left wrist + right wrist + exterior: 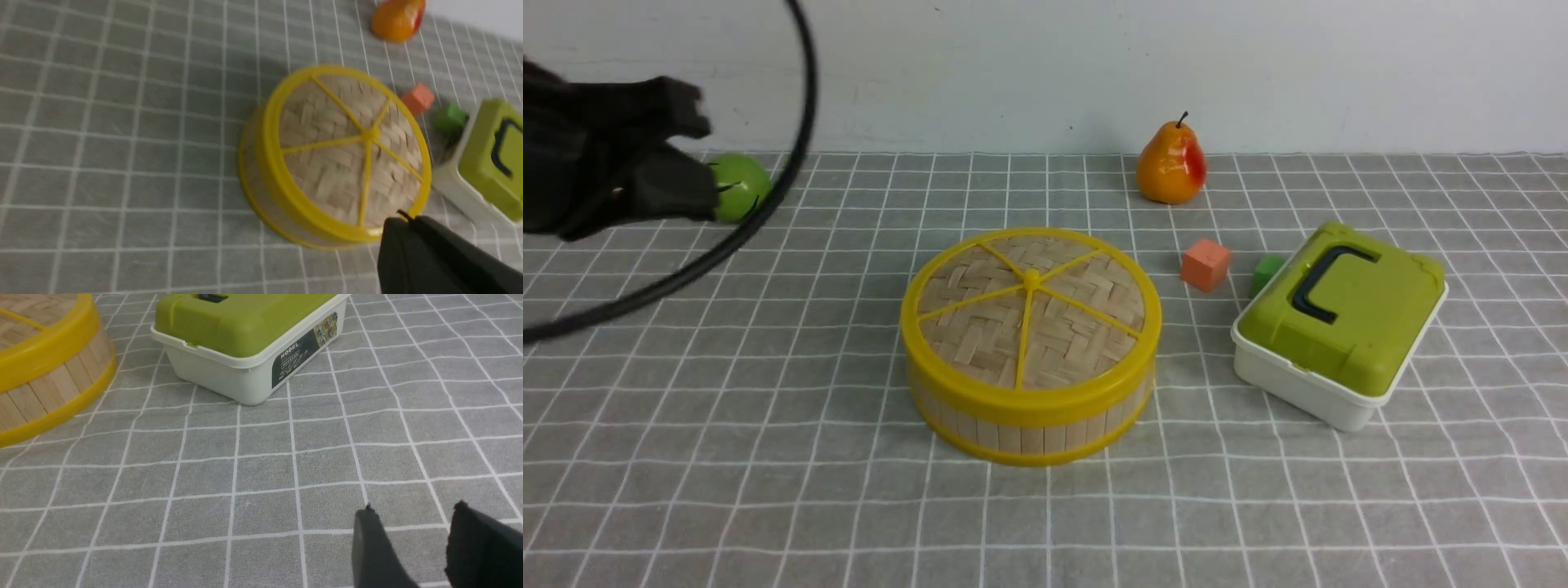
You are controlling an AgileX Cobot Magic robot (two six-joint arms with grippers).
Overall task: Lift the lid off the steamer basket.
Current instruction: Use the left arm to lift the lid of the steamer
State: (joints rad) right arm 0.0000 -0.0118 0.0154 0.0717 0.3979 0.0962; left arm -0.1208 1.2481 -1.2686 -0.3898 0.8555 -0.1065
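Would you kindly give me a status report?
Left gripper far left, jaws closed; right gripper open, empty. Woven bamboo lid with yellow rim seated on wooden-slat steamer basket. Nothing on lid.

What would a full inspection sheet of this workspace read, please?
Surface: grey checked cloth, flat, no spills seen.
Job's things: lid seated on the steamer basket, mid-table, untouched.
Clutter: pear and green fruit at the back; orange cube, green cube and white box with green lid on the right.
Grippers: left gripper closed, raised at far left, empty; right gripper open, empty, low over bare cloth.
Cables: black cable arcs across the far left, clear of the basket.
Surroundings: plain pale wall behind; nothing else seen.
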